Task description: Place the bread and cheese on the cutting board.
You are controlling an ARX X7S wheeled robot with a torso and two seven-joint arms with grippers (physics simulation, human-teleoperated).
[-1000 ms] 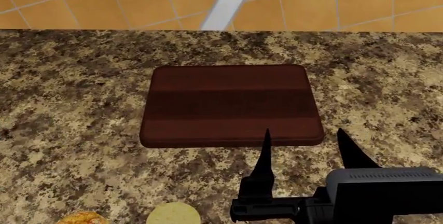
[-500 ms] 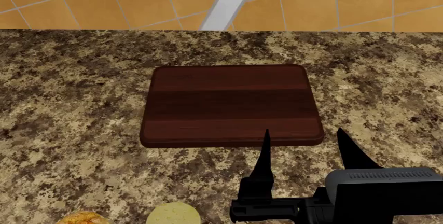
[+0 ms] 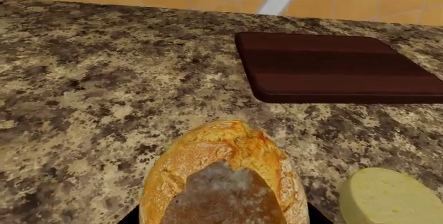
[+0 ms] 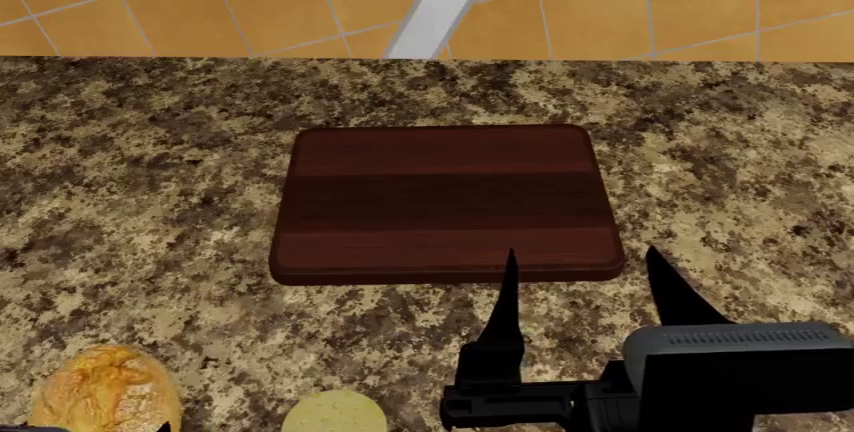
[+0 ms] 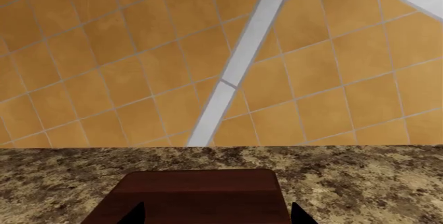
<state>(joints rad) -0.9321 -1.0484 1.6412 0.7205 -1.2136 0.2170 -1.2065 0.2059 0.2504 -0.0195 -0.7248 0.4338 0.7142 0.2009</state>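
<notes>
The bread (image 4: 104,388) sits near the table's front-left corner with the cheese (image 4: 334,412) beside it, both well short of the bare cutting board (image 4: 447,202). The left end effector's grip cannot be told (only dark tips flank the roll); carry it level to the board. The right end effector (image 4: 585,272) hovers splayed and empty over the board's front edge.

Right gripper (image 4: 581,277) hovers, its two prongs spread apart.

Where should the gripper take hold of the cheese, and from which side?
Best across the round side wall of the cheese, coming down from above. It sits flat-faced on the granite counter, so the curved sides are the only opposed faces. The bread lies close on one side, so jaws should probably avoid that side.
</notes>
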